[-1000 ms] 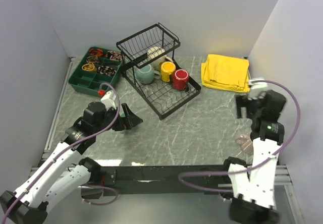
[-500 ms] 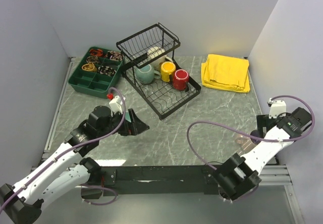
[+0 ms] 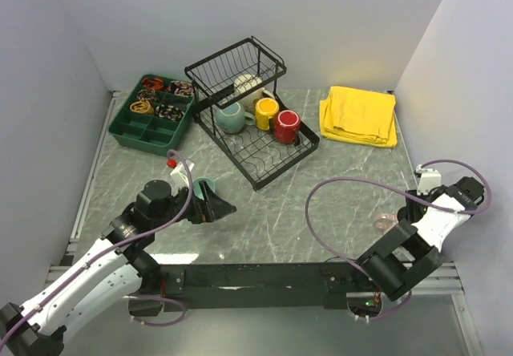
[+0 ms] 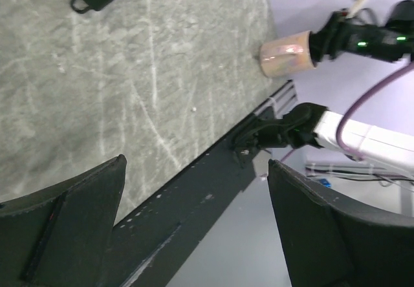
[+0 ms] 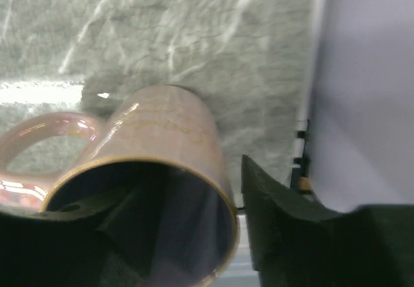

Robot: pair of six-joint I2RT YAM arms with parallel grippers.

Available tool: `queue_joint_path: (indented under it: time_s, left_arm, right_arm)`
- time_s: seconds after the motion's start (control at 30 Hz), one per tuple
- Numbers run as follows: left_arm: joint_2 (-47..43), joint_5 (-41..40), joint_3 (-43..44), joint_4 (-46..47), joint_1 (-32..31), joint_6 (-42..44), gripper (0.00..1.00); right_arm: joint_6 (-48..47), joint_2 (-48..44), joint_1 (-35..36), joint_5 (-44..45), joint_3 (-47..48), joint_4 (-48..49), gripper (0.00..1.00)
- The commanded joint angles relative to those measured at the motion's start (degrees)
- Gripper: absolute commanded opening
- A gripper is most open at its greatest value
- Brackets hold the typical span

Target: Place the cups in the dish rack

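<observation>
- At near-right corner of table (image 3: 321, 204), right gripper (image 5: 194, 183) has jaws apart astride wall of pale pink mug (image 5: 162, 132); not clamped yet.
- Left gripper (image 4: 196, 164) is wide open, empty; small teal mug (image 3: 202, 186) sits just beside it.
- Dish rack (image 3: 264, 151) holds cream mug (image 3: 247, 83), grey-green mug (image 3: 231, 118), yellow mug (image 3: 266, 113), red mug (image 3: 286, 126): 4 of 6 done, by my count.

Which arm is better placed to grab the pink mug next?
Right. The right pincer straddles the pink mug wall, one finger inside its mouth. The left pincer is open, empty, and across the table beside the teal mug.
</observation>
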Motion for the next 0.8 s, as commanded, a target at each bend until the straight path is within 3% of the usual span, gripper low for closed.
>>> queue_joint_path:
  time_s: [0.0, 0.03, 0.13, 0.27, 0.47, 0.63, 0.77]
  left_arm:
    - [-0.08, 3.26, -1.09, 7.12, -0.21, -4.25, 0.96]
    - [0.19, 4.75, -1.35, 9.83, -0.21, -5.83, 0.96]
    - [1.94, 7.13, -1.79, 15.36, -0.21, -9.34, 0.96]
    - [4.84, 9.33, -0.66, 22.85, -0.21, -14.27, 0.96]
    - [15.20, 17.14, 6.80, 35.06, -0.21, -20.42, 0.96]
    - [23.74, 24.97, 14.54, 45.87, -0.21, -28.14, 0.96]
    - [28.04, 26.64, 21.39, 53.44, -0.47, -34.13, 0.96]
  right_arm:
    - [-1.00, 3.36, 1.19, -2.70, 0.71, -0.34, 0.41]
    - [-1.87, 3.89, 1.54, -4.36, 1.06, -1.22, 0.25]
    - [-2.84, 5.03, 2.51, -9.63, 2.55, -3.94, 0.00]
    - [-3.02, 2.67, 6.46, -17.79, 5.80, -7.99, 0.00]
    - [8.38, -6.45, 25.69, -26.09, 17.92, -5.73, 0.00]
    - [21.83, -12.62, 38.17, -28.46, 29.00, 12.20, 0.00]
    - [33.51, -16.57, 42.23, -32.06, 29.81, 28.09, 0.00]
